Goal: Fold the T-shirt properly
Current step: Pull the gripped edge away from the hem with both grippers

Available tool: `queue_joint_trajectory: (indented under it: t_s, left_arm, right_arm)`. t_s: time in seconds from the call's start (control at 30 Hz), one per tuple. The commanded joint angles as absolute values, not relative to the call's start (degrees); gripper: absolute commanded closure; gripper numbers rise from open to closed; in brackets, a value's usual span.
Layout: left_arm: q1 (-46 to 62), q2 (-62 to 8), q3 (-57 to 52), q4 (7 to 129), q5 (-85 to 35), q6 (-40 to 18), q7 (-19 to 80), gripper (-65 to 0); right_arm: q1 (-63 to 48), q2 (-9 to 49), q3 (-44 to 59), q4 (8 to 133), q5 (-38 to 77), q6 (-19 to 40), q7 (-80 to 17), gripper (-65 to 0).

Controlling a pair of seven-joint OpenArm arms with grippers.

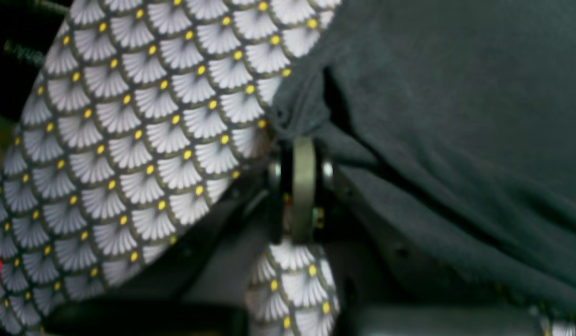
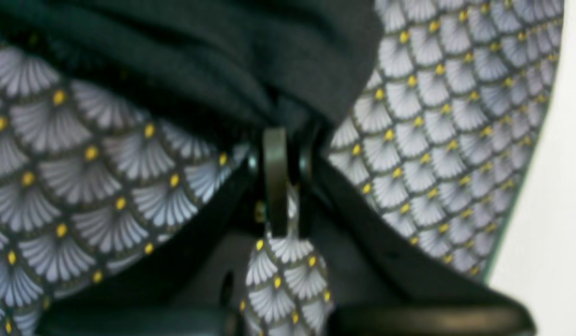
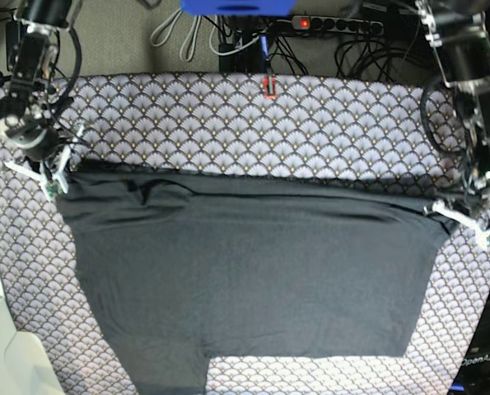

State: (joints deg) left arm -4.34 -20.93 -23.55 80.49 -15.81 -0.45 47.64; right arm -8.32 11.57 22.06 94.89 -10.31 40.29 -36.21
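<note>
The dark grey T-shirt (image 3: 253,271) lies spread across the scallop-patterned tablecloth (image 3: 228,123), its far edge pulled into a nearly straight line between my two grippers. On the base view's left, my right gripper (image 3: 61,170) pinches the shirt's far left corner. My left gripper (image 3: 447,211), on that view's right, pinches the far right corner. In the left wrist view, the left gripper (image 1: 301,136) is shut on a bunched fold of the T-shirt (image 1: 456,93). The right wrist view has the right gripper (image 2: 284,132) shut on the hem of the T-shirt (image 2: 199,46).
A power strip (image 3: 343,25) and loose cables lie behind the table's far edge. A small red object (image 3: 268,85) sits at the cloth's back middle. A white surface (image 3: 6,354) borders the table at the near left.
</note>
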Motion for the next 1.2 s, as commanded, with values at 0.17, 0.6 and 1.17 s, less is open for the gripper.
queue_joint_trajectory:
  t_s: [0.17, 0.6, 1.17]
  left_arm:
    - [1.27, -22.37, -31.25, 90.68, -15.43, 0.13, 52.70, -0.4]
    - [15.69, -22.46, -37.32, 103.78, -15.43, 0.04, 56.48, -0.4]
    - [18.15, -23.96, -36.97, 104.48, -15.52, 0.04, 56.48, -0.4]
  right_arm:
    - [-14.29, 12.53, 22.46, 102.64, -10.51, 40.00, -36.18, 0.0]
    - [-26.51, 12.53, 23.52, 113.19, -10.51, 40.00, -35.82, 0.0]
    - [-23.43, 12.53, 31.78, 114.86, -10.51, 40.00, -35.91, 0.0]
